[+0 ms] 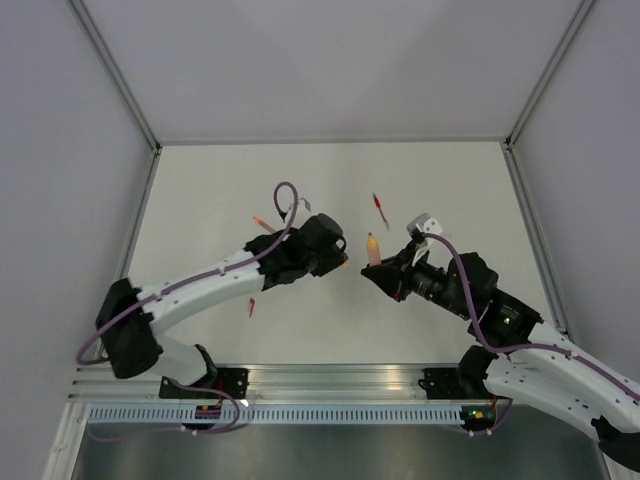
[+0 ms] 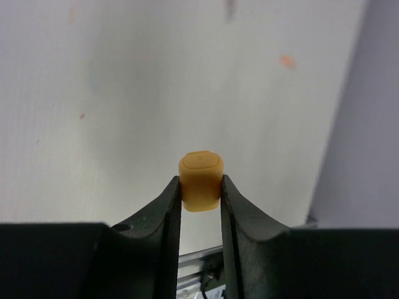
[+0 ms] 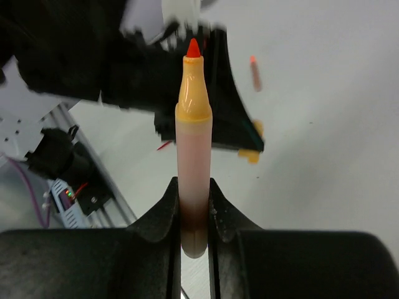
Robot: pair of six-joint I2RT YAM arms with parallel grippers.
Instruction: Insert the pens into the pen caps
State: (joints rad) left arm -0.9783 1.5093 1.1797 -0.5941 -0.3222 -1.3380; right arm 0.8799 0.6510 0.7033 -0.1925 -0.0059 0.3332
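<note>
Left gripper (image 2: 201,187) was clamped on the orange pen cap (image 2: 200,179), which was pinched between both fingertips. Right gripper (image 3: 194,208) squeezed the orange-peach pen (image 3: 193,143) low on its barrel (red tip pointing away from the fingers). Both arms reached inward over the table (image 1: 200,190) with their grippers facing each other, near but apart. The red pen (image 1: 379,206) lay on the table just beyond them.

- orange cap (image 2: 200,180): smooth plastic, satin, faint sheen on its end face.
- orange pen (image 3: 193,156): translucent matt plastic barrel, glossier opaque collar.
- left claw (image 2: 200,185), right claw (image 3: 194,187): black plastic, matt, smooth.
- table (image 1: 330,180): white, matt, even.
- rail (image 1: 330,382) at the table's near edge: brushed metal.
</note>
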